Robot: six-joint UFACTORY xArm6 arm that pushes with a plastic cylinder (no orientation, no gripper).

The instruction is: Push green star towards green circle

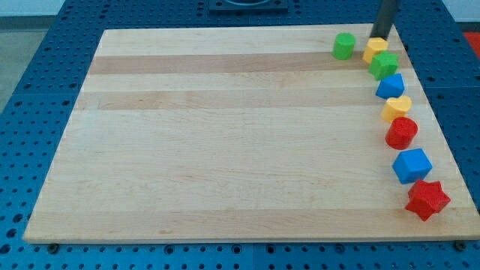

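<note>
The green star [385, 65] lies near the view's top right, touching a yellow block [375, 49] just above it. The green circle [344, 46], a short cylinder, stands to the upper left of the star, a small gap away. My tip [380, 37] is at the view's top right, right behind the yellow block, above the green star and to the right of the green circle.
Down the board's right side lie a blue block [391, 86], a yellow heart [397, 109], a red round block [402, 133], a blue cube [412, 166] and a red star [427, 199]. The wooden board [225, 135] lies on a blue perforated table.
</note>
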